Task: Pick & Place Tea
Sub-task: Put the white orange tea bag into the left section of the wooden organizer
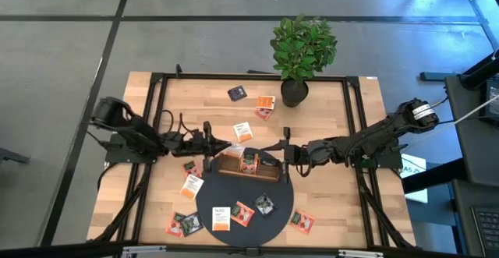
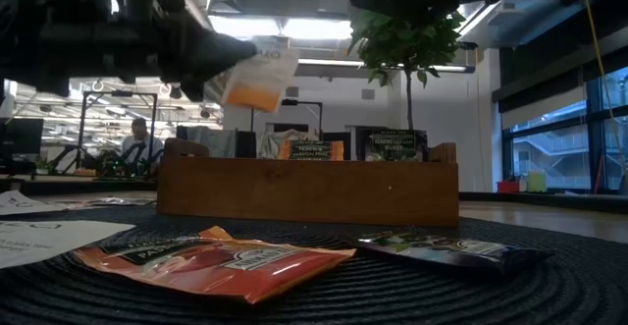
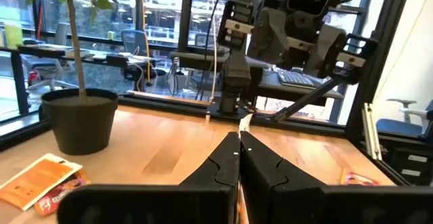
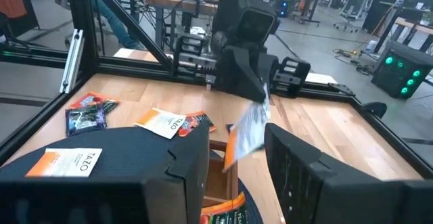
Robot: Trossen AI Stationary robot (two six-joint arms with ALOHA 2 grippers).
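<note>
My left gripper [image 1: 222, 146] is shut on a white and orange tea sachet [image 4: 247, 132], which hangs over the left end of the brown wooden tray [image 1: 230, 167]. In the low view the sachet [image 2: 257, 80] shows above the tray [image 2: 304, 189]. My right gripper [image 1: 282, 153] stands open at the tray's right end, facing the left one, and touches nothing. Its fingers frame the right wrist view [image 4: 237, 166]. Some sachets [image 2: 309, 149] stand upright in the tray. The tray rests on a round black mat [image 1: 245, 227], where three more sachets [image 1: 242, 212] lie flat. My left gripper pinches the sachet by its white upper end [image 4: 259, 110] between its two fingers [image 3: 223, 160]. The fingers come level from the table's left. The sachet is lifted clear and hangs tilted below the fingertips, with its orange end [image 4: 235, 146] lowest.
Loose sachets lie on the table: two left of the mat [image 1: 192, 185], some at the near edge [image 1: 183, 224] [image 1: 302, 222], others beyond the tray [image 1: 242, 131] [image 1: 265, 104] [image 1: 237, 93]. A potted plant [image 1: 300, 55] stands at the far edge. A black frame [image 1: 156, 118] borders the table.
</note>
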